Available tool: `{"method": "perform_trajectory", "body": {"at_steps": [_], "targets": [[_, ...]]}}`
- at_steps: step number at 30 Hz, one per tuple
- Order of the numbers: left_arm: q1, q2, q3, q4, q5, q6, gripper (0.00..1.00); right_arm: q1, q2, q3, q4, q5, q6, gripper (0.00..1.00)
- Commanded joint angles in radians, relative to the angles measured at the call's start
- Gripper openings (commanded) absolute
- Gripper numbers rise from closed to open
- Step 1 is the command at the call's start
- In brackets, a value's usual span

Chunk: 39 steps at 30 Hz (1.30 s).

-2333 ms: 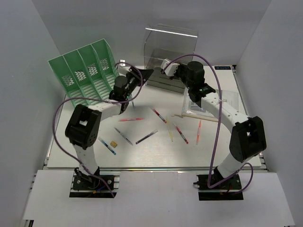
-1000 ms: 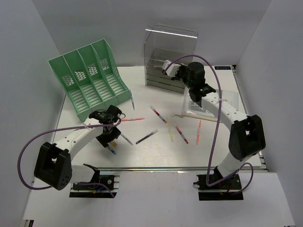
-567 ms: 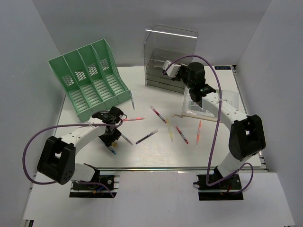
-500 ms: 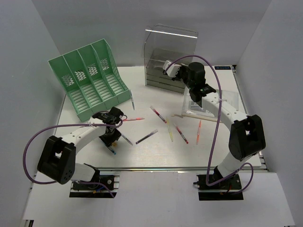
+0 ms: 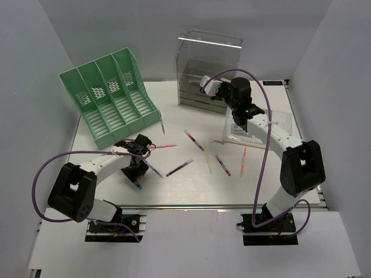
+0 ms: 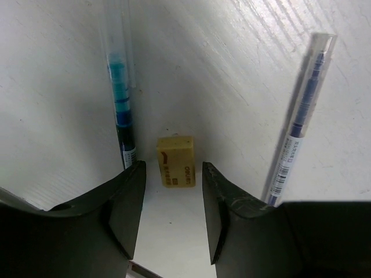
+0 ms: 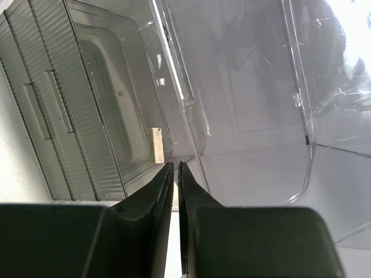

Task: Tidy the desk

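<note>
Locating the desk: the desk (image 5: 191, 188) fills the floor of the enclosure, under both arms, with pale grey walls (image 5: 35, 87) on three sides.
Desk material: flat, matte white board, rectangular; a silver metal rail (image 5: 191, 205) runs along the near edge (the edge by the arm bases).
Desk axis: the long axis runs left to right in the overhead view; the short axis points away from the bases toward the back wall.
Left gripper: the left gripper (image 6: 173, 168) is low over the near-left part of the desk, jaws parted, one on each side of an eraser (image 6: 175, 161); a sliver of white shows on both sides, so nothing is clamped.
Eraser: small tan block, square-cornered, with printed marks on its top face.
Flanking items: a translucent blue pen (image 6: 122, 98) on one side, a clear-barrelled dark pen (image 6: 301, 121) on the other, both lying flat.
Right gripper: the right gripper (image 7: 175, 168) has its jaws drawn in to a thin slit, with nothing visible between them, at the clear plastic drawer box (image 5: 208, 63).
Other items: a green slotted file rack (image 5: 110, 95) back left; loose pens (image 5: 194, 140) mid-desk.
</note>
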<state>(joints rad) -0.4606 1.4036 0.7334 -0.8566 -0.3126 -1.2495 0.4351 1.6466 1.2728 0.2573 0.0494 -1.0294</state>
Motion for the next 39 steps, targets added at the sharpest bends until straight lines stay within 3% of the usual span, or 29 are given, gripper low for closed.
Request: {"method": "perform_trajectory", "body": {"at_steps": [1,6,15,22,26,30,35,39], "targets": [[-0.001,0.0,-0.009,0.03,-0.026,-0.013,0.54,-0.016,-0.027,0.011,0.074,0.014,-0.004,0.13],[-0.001,0.024,-0.014,0.05,-0.014,-0.011,0.5,-0.013,-0.027,0.014,0.071,0.013,-0.004,0.13],[-0.001,-0.001,0.003,0.073,0.032,0.004,0.2,-0.013,-0.033,0.013,0.066,0.012,-0.009,0.13],[-0.001,-0.266,0.077,0.177,0.179,0.191,0.02,-0.013,-0.048,0.005,0.057,0.003,-0.005,0.13],[-0.001,-0.36,0.048,0.448,0.282,0.254,0.0,-0.016,-0.044,-0.001,0.062,0.007,-0.001,0.13],[-0.001,-0.299,0.014,0.753,0.38,0.208,0.0,-0.015,-0.034,0.011,0.057,0.01,0.006,0.13],[-0.001,-0.05,0.078,1.144,0.431,0.139,0.0,-0.015,-0.036,0.02,0.053,0.013,0.006,0.13],[-0.001,0.15,0.211,1.316,0.443,0.107,0.0,-0.016,-0.044,0.028,0.053,0.012,0.008,0.13]]}}
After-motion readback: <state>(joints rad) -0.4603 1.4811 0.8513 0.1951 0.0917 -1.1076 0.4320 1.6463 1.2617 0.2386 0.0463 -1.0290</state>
